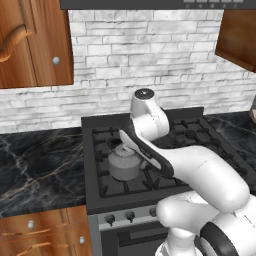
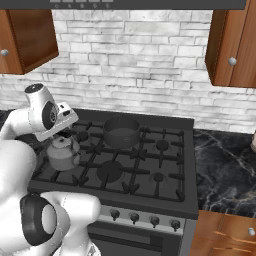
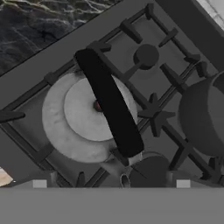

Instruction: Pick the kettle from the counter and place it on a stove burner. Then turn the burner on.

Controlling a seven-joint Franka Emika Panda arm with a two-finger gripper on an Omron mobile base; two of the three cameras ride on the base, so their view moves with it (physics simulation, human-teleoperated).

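- Sitting on the stove's (image 2: 150, 197) front-left grate, the kettle (image 2: 62, 154) is upright over a burner, off the desk (image 1: 40, 170) that runs left of the stove.
- Hand (image 3: 111, 183) hovers right above the kettle, fingers spread wide and released, gripping nothing.
- Kettle's black arched handle (image 3: 109, 103) crosses its lid (image 3: 87, 114) in the hand view.
- Dark pot (image 2: 121, 131) sits on the stove behind the kettle, toward the wall.

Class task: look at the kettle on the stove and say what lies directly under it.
The kettle sits on the black grate at the stove's front-left. Grate bars stick out around it. The burner disc beneath is covered by its body.
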